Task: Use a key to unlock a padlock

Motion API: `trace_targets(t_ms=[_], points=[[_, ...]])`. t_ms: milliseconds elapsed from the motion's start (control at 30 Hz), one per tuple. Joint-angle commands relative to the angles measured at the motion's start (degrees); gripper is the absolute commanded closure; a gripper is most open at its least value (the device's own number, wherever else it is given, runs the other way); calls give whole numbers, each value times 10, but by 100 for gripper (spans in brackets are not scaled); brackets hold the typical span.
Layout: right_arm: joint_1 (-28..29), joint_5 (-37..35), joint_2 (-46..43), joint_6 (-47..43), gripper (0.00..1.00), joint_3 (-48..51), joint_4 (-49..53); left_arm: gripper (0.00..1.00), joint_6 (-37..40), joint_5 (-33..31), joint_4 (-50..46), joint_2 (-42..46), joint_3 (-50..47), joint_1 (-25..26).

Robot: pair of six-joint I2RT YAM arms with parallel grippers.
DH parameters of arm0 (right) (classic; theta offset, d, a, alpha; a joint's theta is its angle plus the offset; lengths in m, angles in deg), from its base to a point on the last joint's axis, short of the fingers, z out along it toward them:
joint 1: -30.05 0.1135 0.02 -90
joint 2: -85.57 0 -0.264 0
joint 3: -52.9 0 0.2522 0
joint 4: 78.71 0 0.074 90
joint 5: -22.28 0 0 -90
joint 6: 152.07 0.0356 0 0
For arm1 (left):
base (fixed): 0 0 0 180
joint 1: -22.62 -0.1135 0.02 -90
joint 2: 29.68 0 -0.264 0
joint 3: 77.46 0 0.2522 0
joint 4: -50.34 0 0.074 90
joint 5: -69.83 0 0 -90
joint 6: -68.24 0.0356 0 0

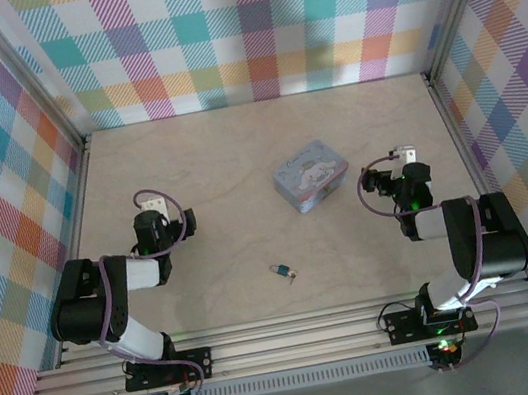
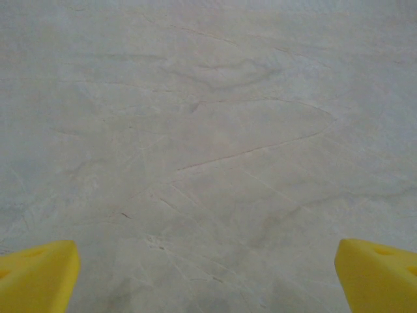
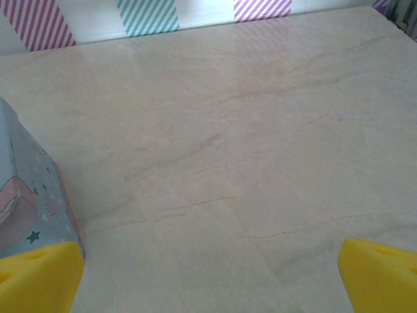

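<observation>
The padlock is seen lying on the wooden table, near the front edge and about midway between the two arms, well apart from both. Its blue body is very small, and a silvery part is joined to its right end; whether this is the key cannot be told. Behind it and a little to the right, the pale blue tin with a cartoon picture is laid flat on the table, apart from the padlock.

The left gripper is held over the left part of the table. In the left wrist view its yellow fingers are spread wide, bare wood is seen between them, and nothing is gripped. The right gripper is held to the right of the tin. Its jaws are spread wide as well and nothing is gripped. In the right wrist view a corner of the tin is seen just beside one finger; whether it is touched cannot be told.
</observation>
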Motion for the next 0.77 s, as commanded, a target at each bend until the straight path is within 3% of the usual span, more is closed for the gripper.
trace_targets(t_ms=[0,733], points=[[3,13,1,-7,0,-5,-6,0,-6,11,32,2,8,-7],[7,9,3,-13,0,-11,3,0,-5,11,30,2,9,-7]])
